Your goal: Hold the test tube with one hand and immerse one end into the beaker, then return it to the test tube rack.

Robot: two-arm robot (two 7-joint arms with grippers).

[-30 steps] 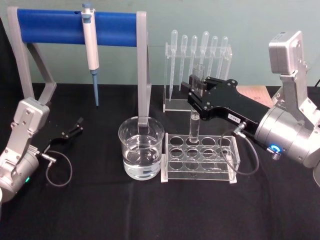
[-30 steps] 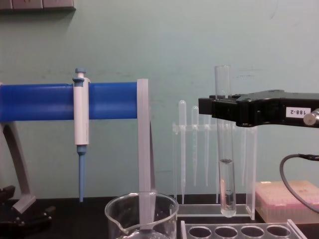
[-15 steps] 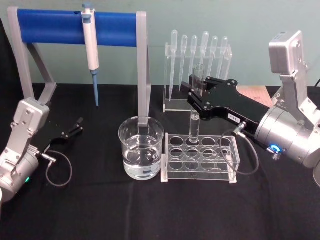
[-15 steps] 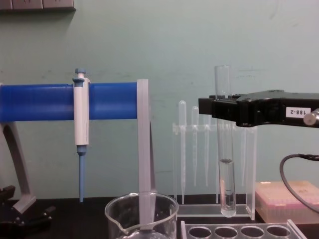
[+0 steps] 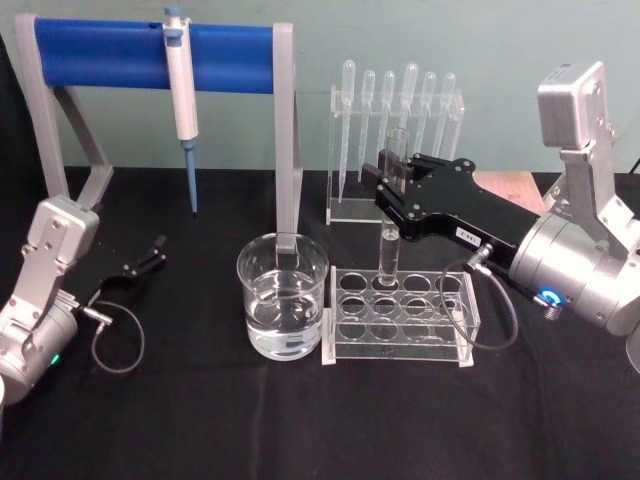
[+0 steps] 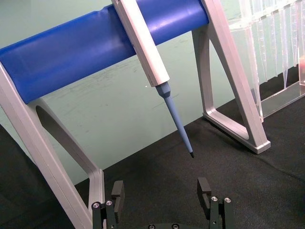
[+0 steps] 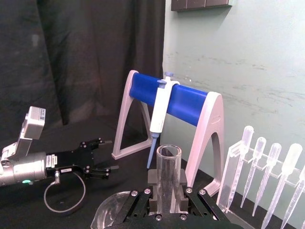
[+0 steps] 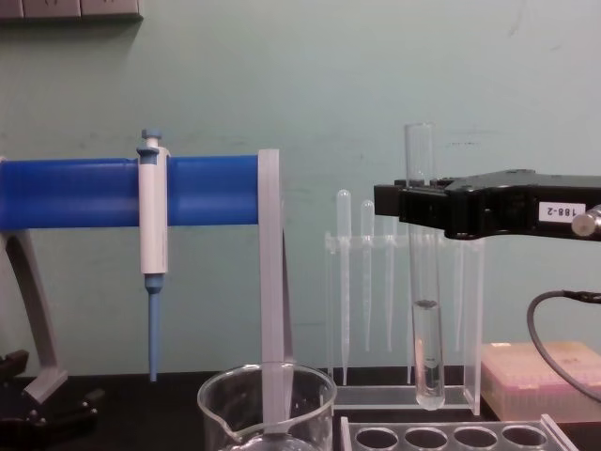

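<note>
While the left gripper (image 5: 155, 252) rests spread, the right gripper (image 5: 393, 176) stays clamped on the unmoved test tube (image 5: 388, 252).

The right gripper (image 8: 408, 203) is showing black with a white label (image 8: 559, 212); its silver wrist (image 5: 565, 265) is glowing blue at the ring light (image 5: 548, 297). The test tube (image 8: 420, 150), beaker (image 5: 283, 295) and rack (image 5: 400, 312) are reading clear, the pipette (image 5: 180, 85) white and blue. The stand (image 5: 100, 52) is showing a blue bar on grey legs, the cloth (image 5: 300, 420) black, the wall (image 8: 329, 75) pale green.
</note>
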